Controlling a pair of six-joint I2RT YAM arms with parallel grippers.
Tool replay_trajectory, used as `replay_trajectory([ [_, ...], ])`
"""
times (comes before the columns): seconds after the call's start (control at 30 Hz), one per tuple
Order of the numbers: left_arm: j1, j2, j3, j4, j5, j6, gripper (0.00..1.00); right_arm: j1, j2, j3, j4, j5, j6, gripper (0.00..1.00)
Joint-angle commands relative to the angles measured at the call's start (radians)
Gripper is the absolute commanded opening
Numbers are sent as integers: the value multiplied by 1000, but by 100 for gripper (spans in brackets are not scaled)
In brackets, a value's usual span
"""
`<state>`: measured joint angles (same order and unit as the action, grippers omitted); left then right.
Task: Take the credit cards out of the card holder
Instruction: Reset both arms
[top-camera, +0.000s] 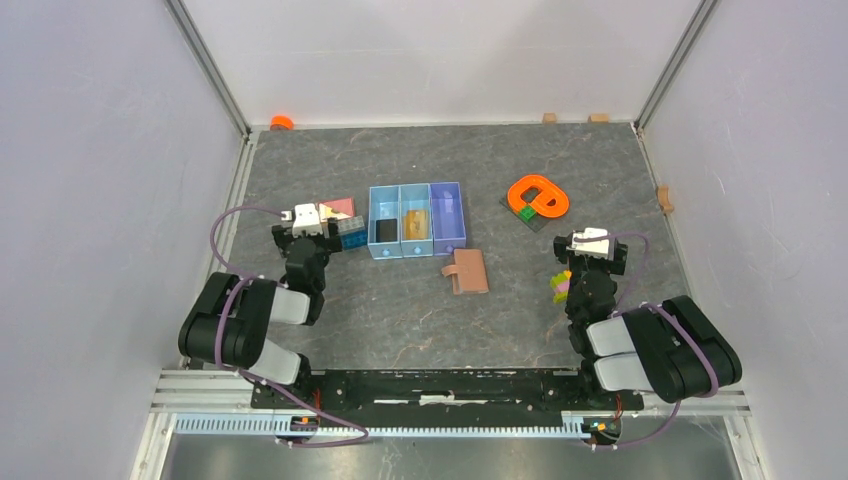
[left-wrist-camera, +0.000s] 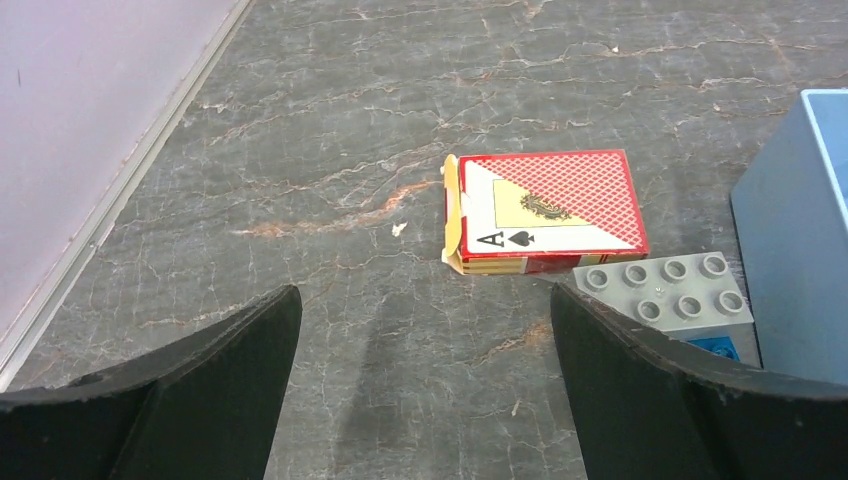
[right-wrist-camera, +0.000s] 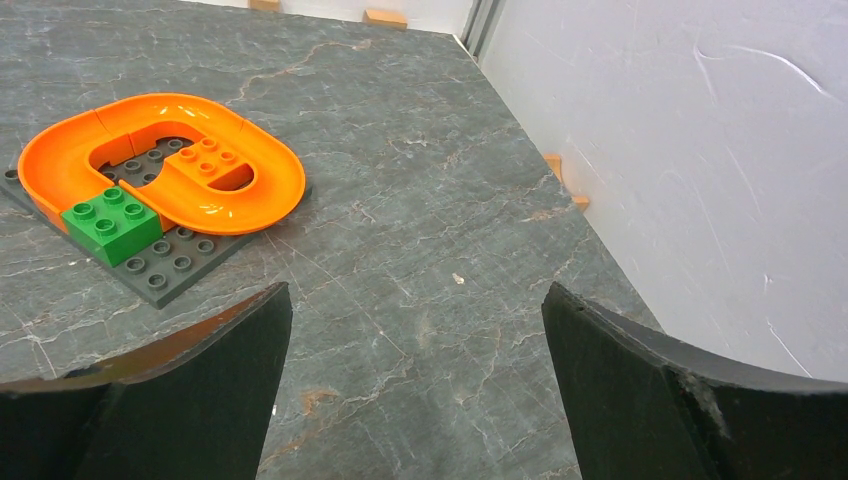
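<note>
The salmon-brown card holder (top-camera: 467, 271) lies flat and folded on the table's middle, its small tab pointing left; it appears only in the top view. A black object sits in the left compartment of the blue tray (top-camera: 446, 214), and a tan object in its middle compartment. My left gripper (top-camera: 310, 218) (left-wrist-camera: 425, 300) hovers left of the tray, open, with bare table between its fingers. Right of the card holder, my right gripper (top-camera: 590, 243) (right-wrist-camera: 416, 295) is also open and holds nothing.
A red playing-card box (left-wrist-camera: 545, 210) and a grey brick (left-wrist-camera: 665, 290) lie just ahead of the left gripper, beside the tray wall (left-wrist-camera: 795, 250). An orange track (right-wrist-camera: 170, 165) with a green brick (right-wrist-camera: 110, 222) sits ahead-left of the right gripper. Coloured bricks (top-camera: 561, 286) lie by the right arm.
</note>
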<state>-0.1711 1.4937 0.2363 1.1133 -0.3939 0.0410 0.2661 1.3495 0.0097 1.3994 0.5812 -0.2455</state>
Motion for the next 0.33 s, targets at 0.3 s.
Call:
replay_trajectory([
  [0.3, 16, -7, 14, 7, -28, -56, 100, -6, -4, -115, 69, 7, -11, 99],
])
